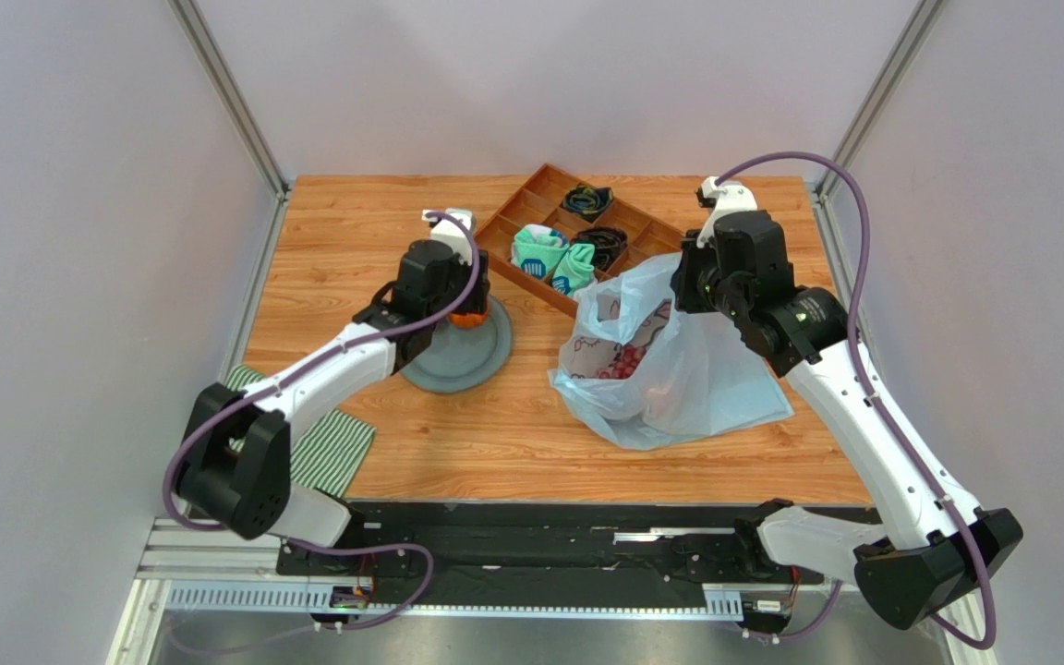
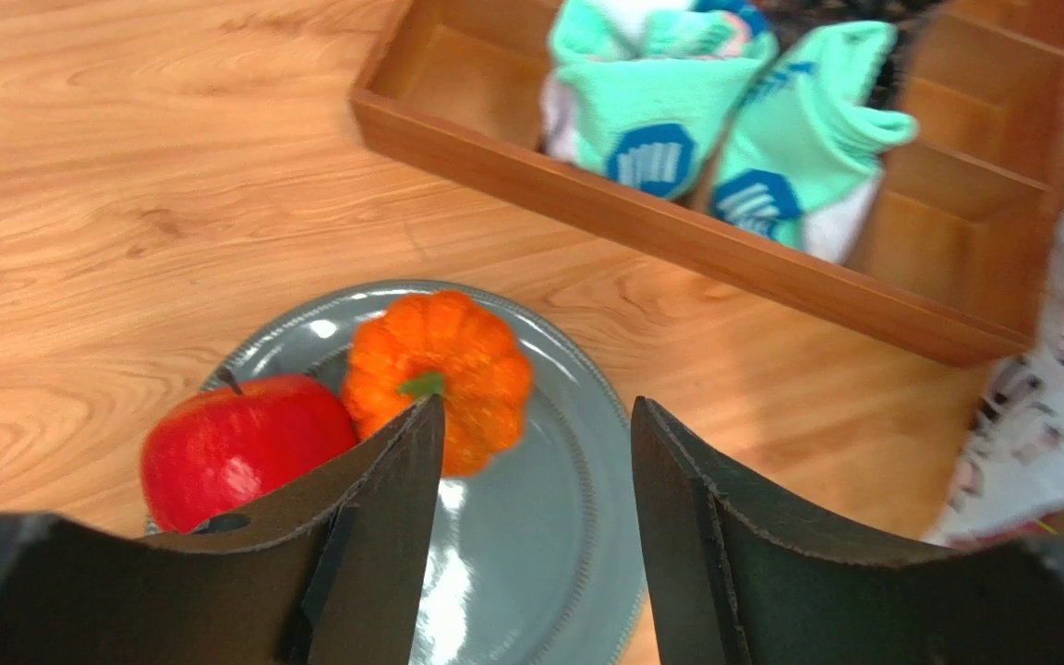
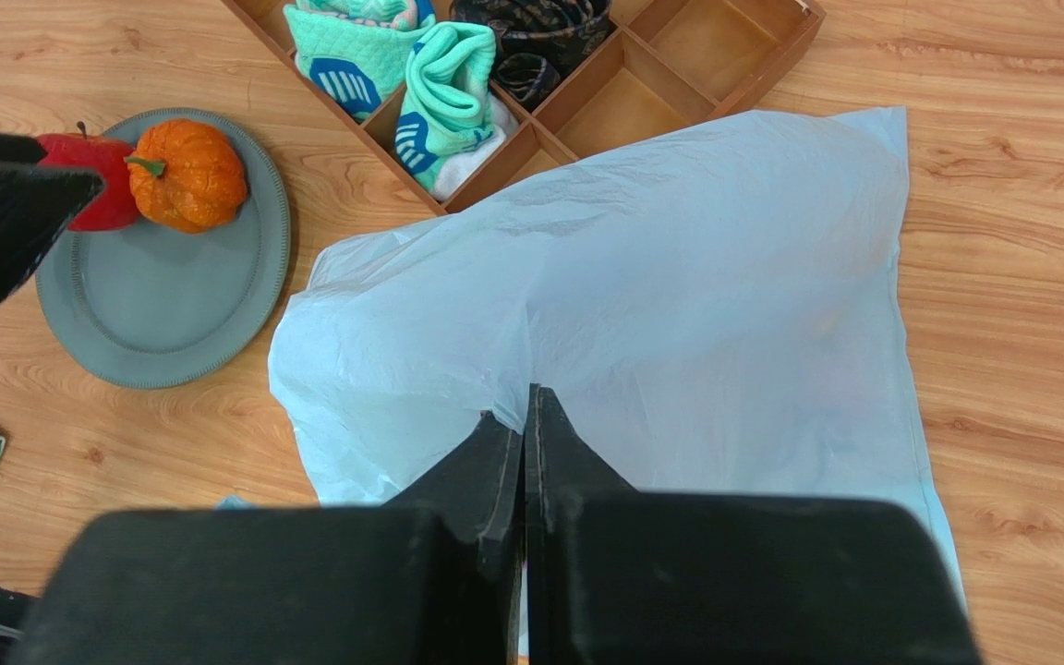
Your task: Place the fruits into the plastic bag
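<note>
A ribbed orange fruit [image 2: 441,374] and a red apple [image 2: 239,446] sit side by side on the grey plate [image 2: 552,554]. The left claw [image 2: 535,416] hangs just above them, released, jaws apart and empty. To the plate's right, the plastic bag [image 3: 663,277] lies on the table [image 1: 357,236], its upper edge pinched in the clenched right claw [image 3: 524,409].

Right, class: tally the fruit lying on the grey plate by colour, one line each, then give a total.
Red apple: 1
Ribbed orange fruit: 1
Total on the grey plate: 2
</note>
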